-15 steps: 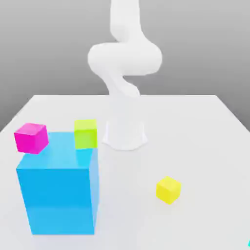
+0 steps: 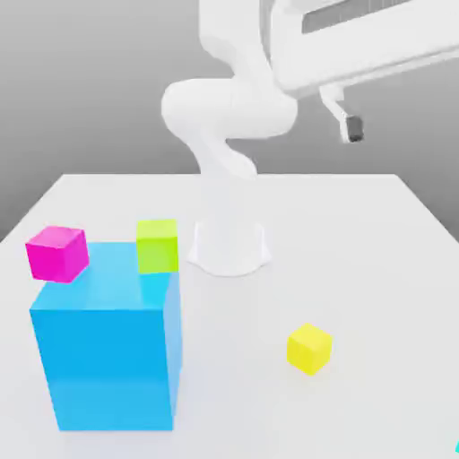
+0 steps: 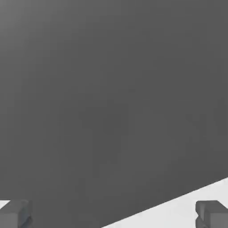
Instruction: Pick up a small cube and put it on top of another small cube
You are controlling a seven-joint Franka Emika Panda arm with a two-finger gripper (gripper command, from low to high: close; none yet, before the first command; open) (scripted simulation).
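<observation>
On white table (image 2: 242, 385), toward exterior view's right: small bright-yellow cube (image 2: 309, 349). Near large glossy blue block (image 2: 112, 368), seen against its upper part: small lime-green cube (image 2: 158, 246) and small magenta cube (image 2: 58, 254), apart; contact with block unclear. Above table: released claw (image 3: 114, 214), on white robot arm (image 2: 229, 108).

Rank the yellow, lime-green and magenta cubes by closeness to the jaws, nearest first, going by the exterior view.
1. Yellow cube, on the table toward the exterior view's right, and lime-green cube, at the blue block's right side there: too close to call.
2. Magenta cube, farthest, toward the exterior view's left.
</observation>
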